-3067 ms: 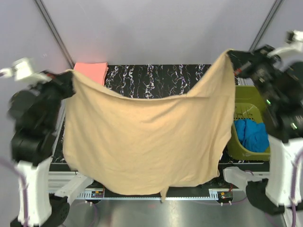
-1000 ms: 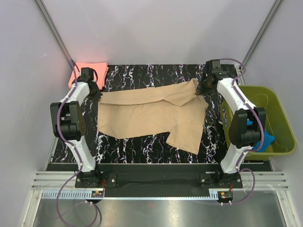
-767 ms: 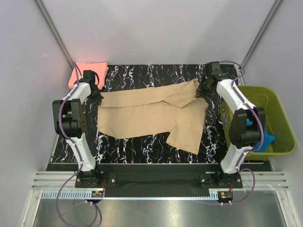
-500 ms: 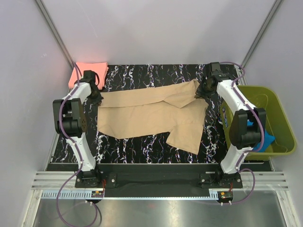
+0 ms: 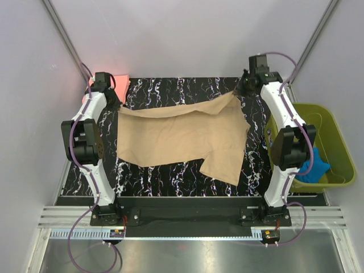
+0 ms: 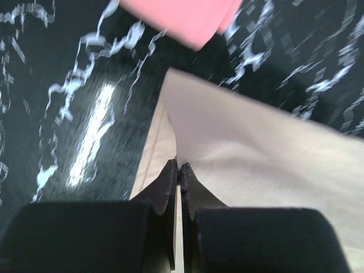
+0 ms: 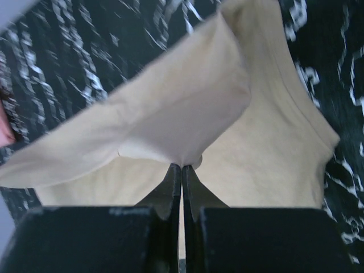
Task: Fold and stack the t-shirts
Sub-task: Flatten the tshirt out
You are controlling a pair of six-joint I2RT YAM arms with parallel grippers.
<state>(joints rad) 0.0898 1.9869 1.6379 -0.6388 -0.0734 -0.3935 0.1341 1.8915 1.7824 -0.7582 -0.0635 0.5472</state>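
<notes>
Clamped on the tan shirt [image 5: 182, 133] at both far corners: left gripper [image 6: 179, 169] on the left one, right gripper [image 7: 182, 168] on the right, jaws pressed thin over cloth in each wrist view. Spread across the table [image 5: 170, 176], far edge stretched between the two, one flap reaching toward the near right. Folded at the far-left corner, near the left gripper: pink shirt [image 5: 120, 81]. Beside the table's right edge: basket [image 5: 335, 136] holding blue cloth [image 5: 311, 169].

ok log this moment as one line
left tool: shut on tan-beige cloth t-shirt, far-left corner | right tool: shut on far-right corner | shirt: spread on black marbled table | salmon-pink folded t-shirt: far-left table corner
</notes>
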